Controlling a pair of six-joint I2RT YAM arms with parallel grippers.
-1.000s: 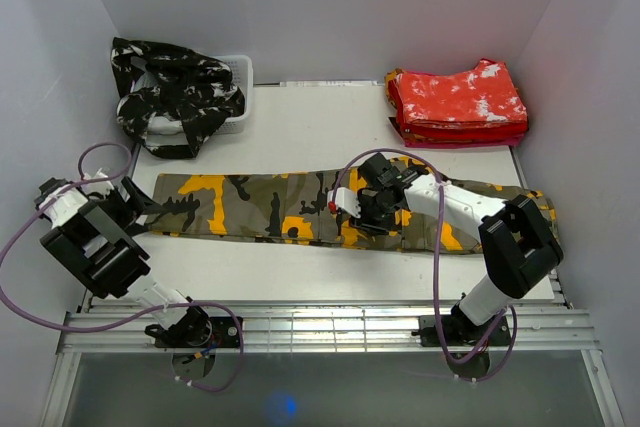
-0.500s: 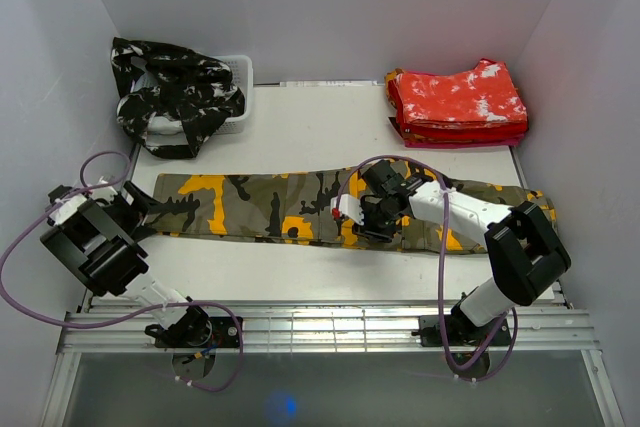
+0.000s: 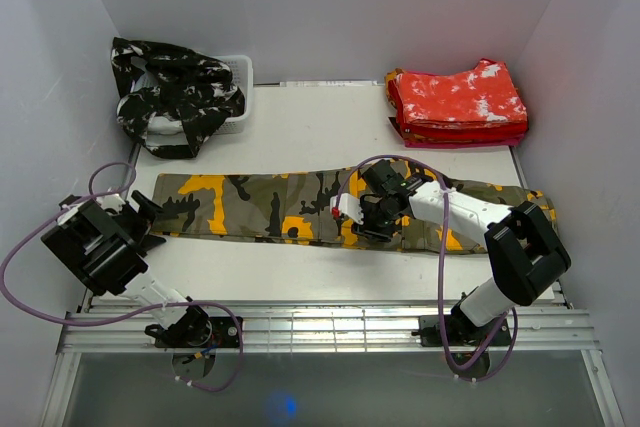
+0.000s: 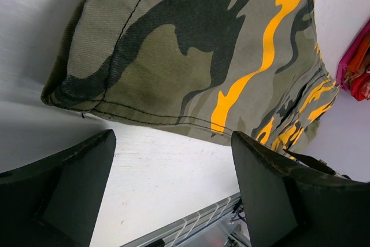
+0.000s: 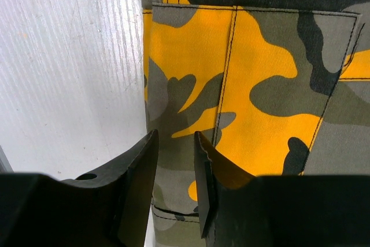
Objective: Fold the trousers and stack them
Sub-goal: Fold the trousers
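Left pincer (image 4: 172, 146) gapes wide beside the olive camouflage cloth trousers (image 3: 250, 205); right pincer (image 5: 176, 140) sits narrow over them, grip unclear.

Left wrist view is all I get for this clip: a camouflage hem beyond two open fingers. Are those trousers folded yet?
Observer: Not end to end. The olive trousers lie stretched flat at full length across the table, running rightward from the left gripper.
Operator: Where is the other gripper?
Observer: The right gripper is at the trousers' near edge, about mid-length, jaws close together. I cannot tell whether they pinch cloth.
Operator: Is there a stack to add to?
Observer: Yes, folded red trousers lie stacked at the table's far right corner.
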